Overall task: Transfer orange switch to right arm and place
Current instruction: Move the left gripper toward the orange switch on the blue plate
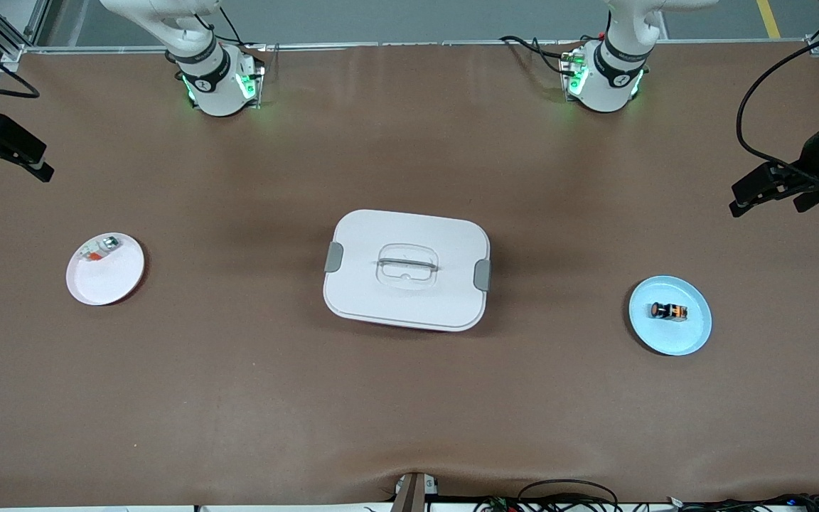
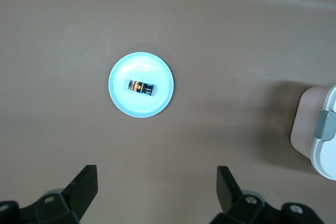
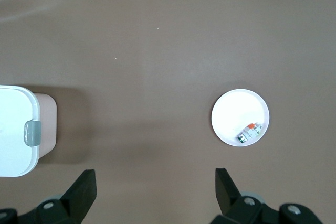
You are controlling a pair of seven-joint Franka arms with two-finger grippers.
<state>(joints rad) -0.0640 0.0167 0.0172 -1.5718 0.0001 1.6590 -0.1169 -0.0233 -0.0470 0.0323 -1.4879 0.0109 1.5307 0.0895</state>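
Centrally, white box (image 1: pixel 407 270): lidded, with a recessed handle in the lid and a grey clasp at each short end; it sits mid-tabletop (image 1: pixel 409 398), between the two plates.
Orange switch (image 1: pixel 668 311): lies on its side on the blue plate, roughly at the plate's middle; black body with an orange band, also visible in the left wrist view (image 2: pixel 140 86).
Blue plate (image 1: pixel 694 336): round, pale blue, toward the left arm's end of the tabletop, slightly nearer the front camera than the white box; well apart from the box.
White plate (image 1: pixel 107 281): round, toward the right arm's end of the tabletop, well apart from the box.
White-and-silver part (image 1: pixel 99 250): small, with a red-orange bit; rests on the white plate close to the rim, on the side away from the front camera; seen also in the right wrist view (image 3: pixel 249 132).
Left tool (image 2: pixel 157 192): held up in the air at the left arm's end of the tabletop; fingers spread wide apart, nothing between them; the blue plate and switch lie in its wrist view.
Right tool (image 3: pixel 156 192): held up in the air at the right arm's end of the tabletop; fingers spread wide apart, nothing between them; the white plate lies in its wrist view.
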